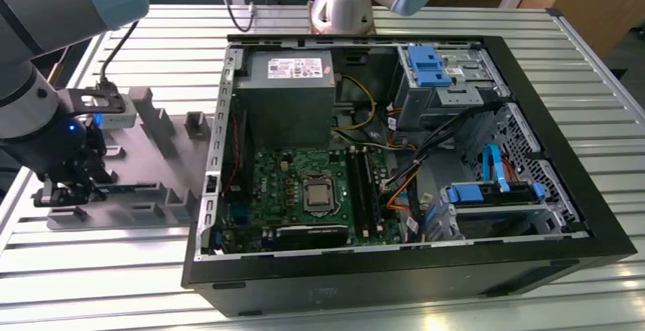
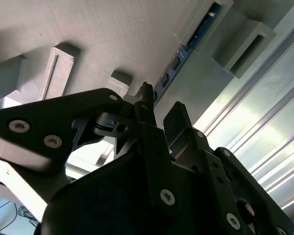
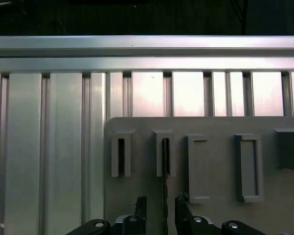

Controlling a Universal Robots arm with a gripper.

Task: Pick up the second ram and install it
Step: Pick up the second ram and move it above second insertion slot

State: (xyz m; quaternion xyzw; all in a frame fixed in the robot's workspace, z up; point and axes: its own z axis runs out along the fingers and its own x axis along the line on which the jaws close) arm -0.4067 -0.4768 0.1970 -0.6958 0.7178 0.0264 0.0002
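I am hovering my partly open gripper (image 3: 160, 208) astride the ram (image 3: 165, 166), which is standing on edge in a slot of the holder (image 3: 215, 126) between my fingers (image 3: 139, 208), presenting its flat faces for gripping.

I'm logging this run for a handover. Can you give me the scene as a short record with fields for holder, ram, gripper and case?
grey holder: on the slatted table, at the exterior view's left of the computer case
second ram: on edge in the grey holder's slots, not lifted
gripper: partly open, low over the grey holder, one finger on each side of the second ram
computer case: open, green motherboard exposed
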